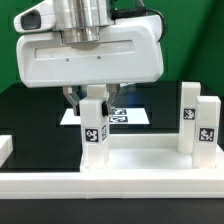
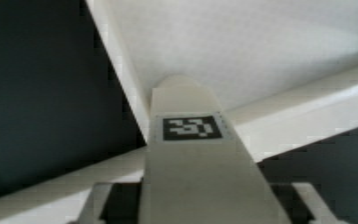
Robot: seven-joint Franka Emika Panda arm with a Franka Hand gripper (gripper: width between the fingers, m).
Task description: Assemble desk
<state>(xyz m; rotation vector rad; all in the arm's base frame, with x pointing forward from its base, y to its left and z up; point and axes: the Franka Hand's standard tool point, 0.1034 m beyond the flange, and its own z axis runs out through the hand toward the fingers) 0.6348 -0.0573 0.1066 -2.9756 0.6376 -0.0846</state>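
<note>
The gripper (image 1: 95, 98) closes around an upright leg (image 1: 94, 122); an off-centre squeeze could tip it over.

Exterior view: low, close, frontal. Wrist view: looking down leg (image 2: 194, 150); shared.

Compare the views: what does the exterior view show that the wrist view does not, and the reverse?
Exterior only: two more legs at its right, the rail in front, the marker board behind. Wrist only: the tagged leg's upper face close up, a white panel beyond it. Both: the gripper around a tagged leg.
</note>
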